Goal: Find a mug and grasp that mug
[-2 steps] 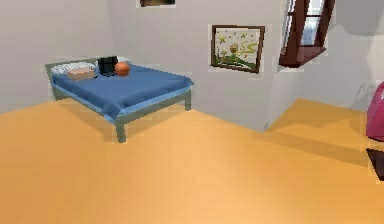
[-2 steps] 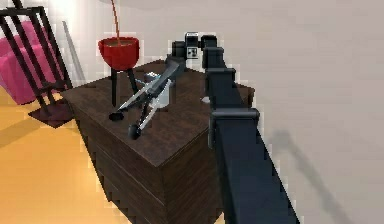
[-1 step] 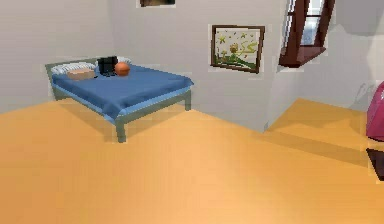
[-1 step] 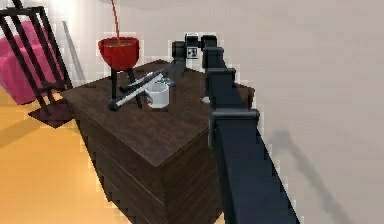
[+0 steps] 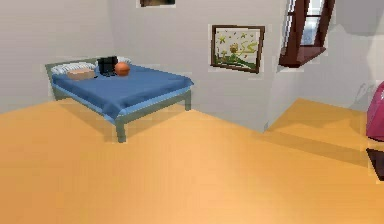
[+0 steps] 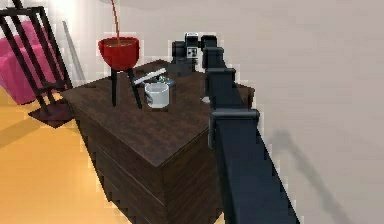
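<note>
A pale grey mug [image 6: 158,94] stands on top of a dark wooden cabinet [image 6: 130,140] in the arm side view. The arm's dark bar rises from the bottom edge across the cabinet top. At its far end, beside two white marked squares, the gripper [image 6: 173,66] reaches just behind and above the mug. A thin pale stick-like shape [image 6: 148,75] lies close to the mug. The mug rests on the cabinet to the left of the arm's bar, and I cannot tell whether the gripper holds anything.
A red bowl-shaped thing on dark legs [image 6: 118,52] stands on the cabinet left of the mug. A black frame [image 6: 35,60] and a pink seat [image 6: 20,65] stand at far left. Ahead, a blue bed [image 5: 120,90] bearing small things, a framed picture [image 5: 237,48], a window [image 5: 305,30], orange floor.
</note>
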